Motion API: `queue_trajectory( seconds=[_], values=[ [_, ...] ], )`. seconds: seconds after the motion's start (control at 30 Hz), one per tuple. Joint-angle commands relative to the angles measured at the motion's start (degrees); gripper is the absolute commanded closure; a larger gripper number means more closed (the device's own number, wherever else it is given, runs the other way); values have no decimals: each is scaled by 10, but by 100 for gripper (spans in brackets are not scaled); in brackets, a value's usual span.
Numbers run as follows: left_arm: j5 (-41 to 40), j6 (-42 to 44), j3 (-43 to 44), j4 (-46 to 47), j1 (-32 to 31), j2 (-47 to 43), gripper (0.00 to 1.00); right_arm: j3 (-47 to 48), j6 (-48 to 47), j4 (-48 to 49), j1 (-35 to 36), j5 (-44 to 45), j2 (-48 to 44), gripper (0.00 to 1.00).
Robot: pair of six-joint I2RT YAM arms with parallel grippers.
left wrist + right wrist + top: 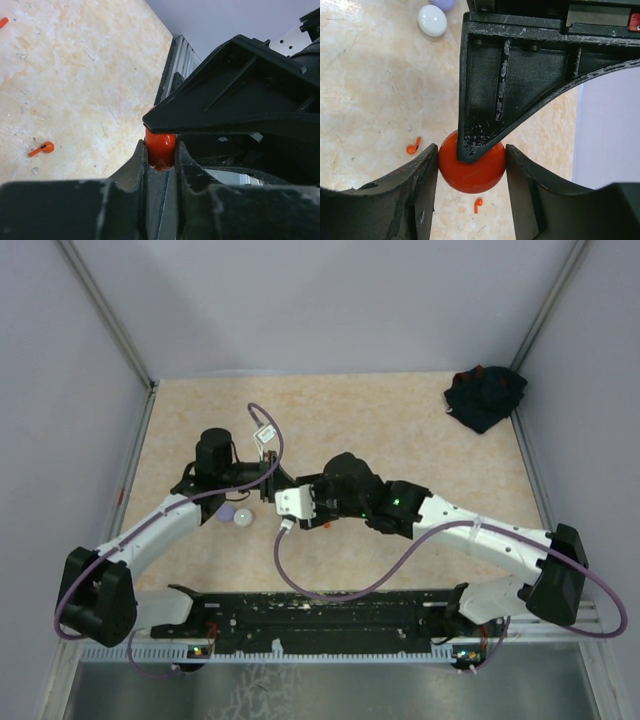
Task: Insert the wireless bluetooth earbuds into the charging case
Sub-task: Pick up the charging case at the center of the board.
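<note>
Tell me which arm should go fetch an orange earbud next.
Right, probably: the left fingers clamp the orange case, while the right fingers are opening around it.

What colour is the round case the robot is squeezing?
The case is orange-red, best in the right wrist view.

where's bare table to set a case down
Bare: the far strip of the table left of the dark cloth, and the right side nearer than that cloth. Crowded: centre-left, around the white case, lavender case, orange case and orange earbuds.
</note>
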Motion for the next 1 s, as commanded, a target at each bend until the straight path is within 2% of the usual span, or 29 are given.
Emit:
queue_trajectory(
  seconds=[0.0, 0.1, 0.3, 0.43, 0.57, 0.7, 0.83, 0.97],
  values=[
    [20, 23, -3, 8, -3, -1, 90, 21, 0, 25, 10, 19, -7, 48],
    [15, 50, -2, -12, -2, -6, 95, 12, -1, 23, 10, 40, -25, 40],
    [-16, 106, -2, -46, 0, -32, 97, -24, 4, 46, 10, 67, -79, 28],
    [-61, 136, -17, -33, 0, -70, 97, -32, 57, 46, -3, 53, -105, 25],
    [-92, 139, -52, 31, 1, -115, 98, -36, 167, 60, -49, -37, -127, 20],
    [-120, 132, -108, 127, 2, -165, 98, -71, 276, 125, -100, -148, -148, 19],
    [-136, 118, -153, 214, 2, -206, 99, -108, 356, 206, -138, -253, -156, 22],
    [-138, 113, -171, 256, 2, -229, 98, -131, 431, 279, -165, -329, -147, 26]
  ],
)
